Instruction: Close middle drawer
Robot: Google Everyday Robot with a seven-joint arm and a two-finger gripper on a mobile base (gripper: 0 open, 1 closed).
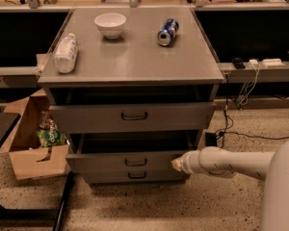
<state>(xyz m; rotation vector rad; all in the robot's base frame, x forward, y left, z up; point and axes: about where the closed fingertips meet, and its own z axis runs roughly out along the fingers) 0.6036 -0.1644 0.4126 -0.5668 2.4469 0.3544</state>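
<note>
One drawer inspected: the middle drawer (106, 161) stands partly pulled out of the grey cabinet. Its long axis runs left to right, and its front panel with the dark bar handle (136, 162) faces the camera. The hand (176, 164) sits at the panel's right end, apparently touching it; open or closed cannot be told. The top drawer (86, 118) above also stands out. The tabletop (135, 61) carries a white bowl (110, 24), a can (167, 32) on its side and a bottle (66, 53) lying flat.
</note>
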